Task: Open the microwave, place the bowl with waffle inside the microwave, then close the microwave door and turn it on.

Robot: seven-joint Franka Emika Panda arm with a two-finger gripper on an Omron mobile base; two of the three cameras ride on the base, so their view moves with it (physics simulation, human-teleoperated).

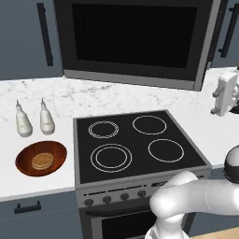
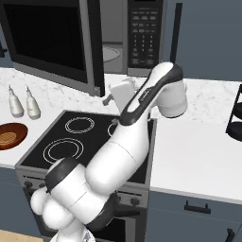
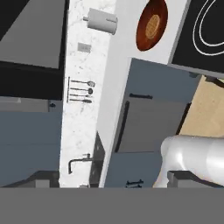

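The microwave [image 2: 144, 35] hangs above the cooktop with its grey inside and turntable [image 2: 111, 54] exposed. The microwave door [image 1: 135, 37] [image 2: 52, 40] is swung partly open to the left. On the counter left of the stove sits the reddish-brown bowl [image 1: 41, 158] [image 2: 10, 134] [image 3: 152, 25], holding the waffle [image 1: 43, 161] [image 3: 152, 25]. My gripper [image 1: 217, 102] [image 2: 108, 99] hovers open and empty over the back right of the cooktop, just below the door's free edge and far from the bowl.
The black four-ring cooktop [image 1: 135, 144] lies below the arm. Two white bottles [image 1: 23, 122] [image 1: 46, 119] stand behind the bowl. A dark wire rack [image 2: 236, 118] stands on the counter at the far right. The open door overhangs the stove's back.
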